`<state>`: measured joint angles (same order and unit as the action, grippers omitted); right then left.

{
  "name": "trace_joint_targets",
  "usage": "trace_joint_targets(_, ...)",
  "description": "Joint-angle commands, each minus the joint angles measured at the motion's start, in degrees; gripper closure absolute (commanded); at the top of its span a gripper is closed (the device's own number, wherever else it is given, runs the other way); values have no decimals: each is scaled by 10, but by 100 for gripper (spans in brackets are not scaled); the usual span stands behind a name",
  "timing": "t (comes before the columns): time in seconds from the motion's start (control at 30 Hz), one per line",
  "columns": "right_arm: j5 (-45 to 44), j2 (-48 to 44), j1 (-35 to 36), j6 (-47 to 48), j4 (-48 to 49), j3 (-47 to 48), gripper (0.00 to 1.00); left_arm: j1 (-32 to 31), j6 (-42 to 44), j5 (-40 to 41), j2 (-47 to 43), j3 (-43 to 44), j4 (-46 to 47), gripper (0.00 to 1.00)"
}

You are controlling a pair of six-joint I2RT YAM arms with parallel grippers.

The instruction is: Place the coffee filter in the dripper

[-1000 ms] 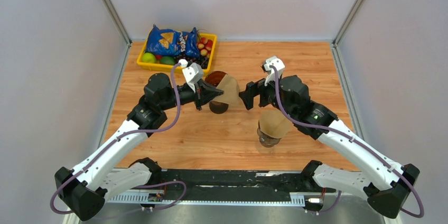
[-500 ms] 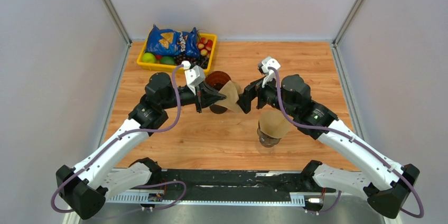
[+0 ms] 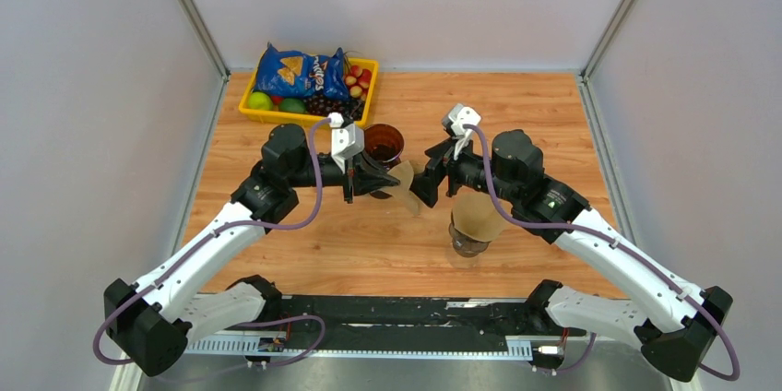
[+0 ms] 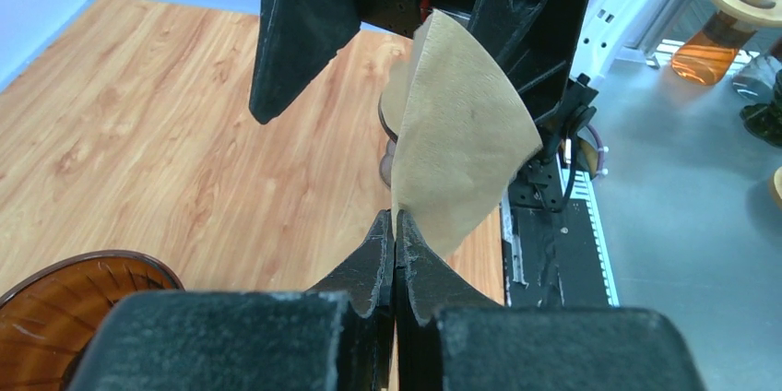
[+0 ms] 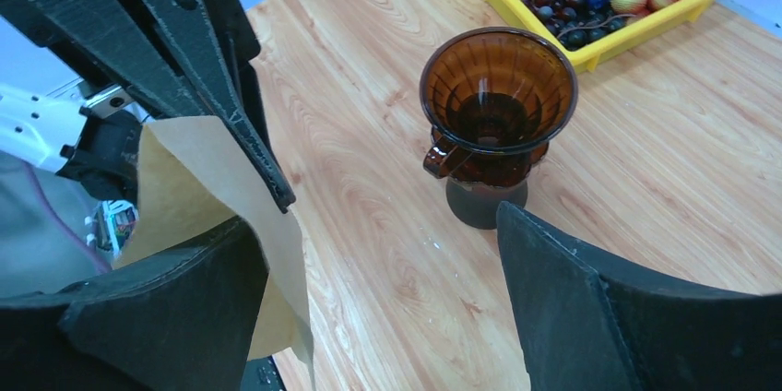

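Note:
The brown glass dripper [image 3: 383,142] stands on the wooden table, empty, and shows in the right wrist view [image 5: 498,96]. My left gripper [image 3: 389,181] is shut on the corner of a tan paper coffee filter [image 3: 404,184], held in the air just near and right of the dripper. The left wrist view shows its jaws [image 4: 395,218] pinching the filter [image 4: 461,142]. My right gripper [image 3: 422,179] is open and faces the left one. In the right wrist view [image 5: 376,218] the filter's edge [image 5: 184,197] lies by its left finger.
A yellow tray [image 3: 249,114] with fruit and a blue chip bag [image 3: 300,73] sits at the back left. A stack of tan filters [image 3: 478,214] rests on a glass stand near the right arm. Grey walls enclose the table.
My left gripper has carried the filter right and nearer, off the dripper's top. My right gripper has moved left until its open fingers reach the filter.

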<state>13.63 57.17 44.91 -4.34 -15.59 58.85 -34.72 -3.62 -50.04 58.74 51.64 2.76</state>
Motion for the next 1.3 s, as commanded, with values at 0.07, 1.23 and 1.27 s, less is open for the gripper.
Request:
trace_joint_targets(0.07,80,-11,-1,22,30,-6,14,4,32,-45,0,7,19,99)
trace_joint_targets(1.23,3,-1,-1,-34,28,24,100,4,-27,134,-25,22,11,18)
trace_joint_targets(1.27,-18,0,-1,-43,28,26,100,4,-33,157,-27,23,9,5)
